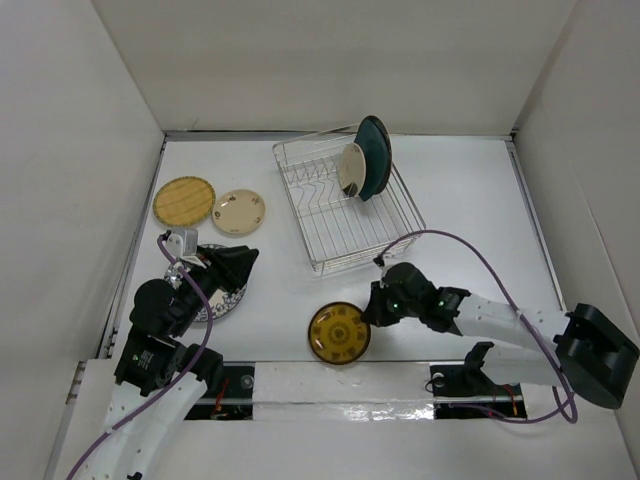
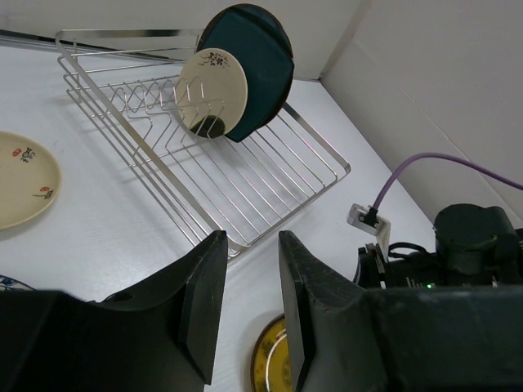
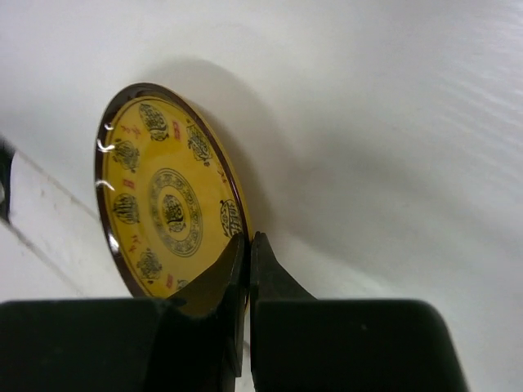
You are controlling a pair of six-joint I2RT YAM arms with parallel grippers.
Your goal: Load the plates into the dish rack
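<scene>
The silver wire dish rack (image 1: 335,225) stands at the back centre. A dark teal plate (image 1: 378,150) and a pale champagne plate (image 1: 352,168) stand upright in it, as the left wrist view also shows (image 2: 261,57) (image 2: 212,90). My right gripper (image 1: 372,308) (image 3: 248,241) is shut on the right rim of the shiny gold plate (image 1: 339,333) (image 3: 163,208), which looks tilted up at that edge. My left gripper (image 1: 245,260) (image 2: 249,245) is open and empty above the white plate with blue pattern (image 1: 215,300). The yellow woven plate (image 1: 184,200) and the cream speckled plate (image 1: 239,211) lie at the back left.
White walls close the table at the left, back and right. The right arm (image 2: 458,253) and its purple cable (image 1: 480,255) lie just in front of the rack's near right corner. A white strip (image 1: 330,380) runs along the near edge.
</scene>
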